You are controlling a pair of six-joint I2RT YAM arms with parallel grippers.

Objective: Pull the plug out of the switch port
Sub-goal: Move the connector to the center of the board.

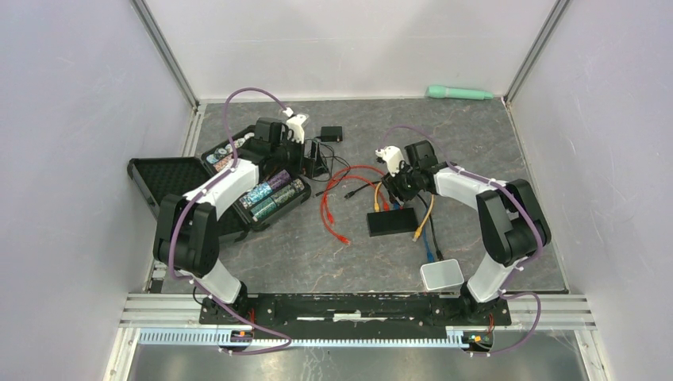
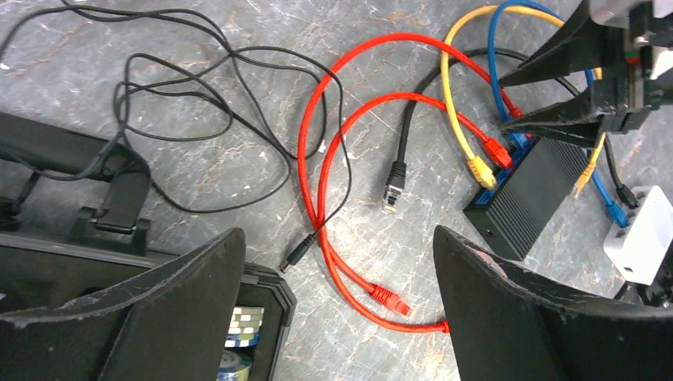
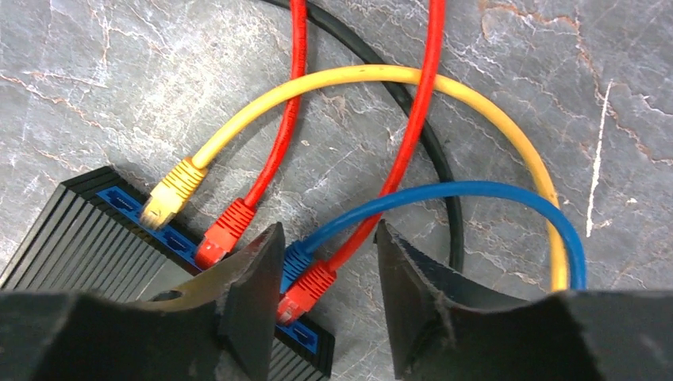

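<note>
Right pincer [image 3: 327, 238] stands parted, straddling the red moulded plug [image 3: 305, 290] seated in the black ribbed switch box [image 3: 71, 238] on the grey marbled desk [image 3: 95, 79]. The plug looks rigid, its red cable [image 3: 413, 119] limp: better to grip the plug than the cable.

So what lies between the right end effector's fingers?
Right wrist view: a blue plug and a red plug, both seated in the black switch, sit inside the right end effector.

Bright, even, diffuse light fell from above; cables [image 3: 357, 73] ahead of the right gripper [image 3: 329, 230] cast only faint, soft shadows. Wrist views were sharp.
</note>
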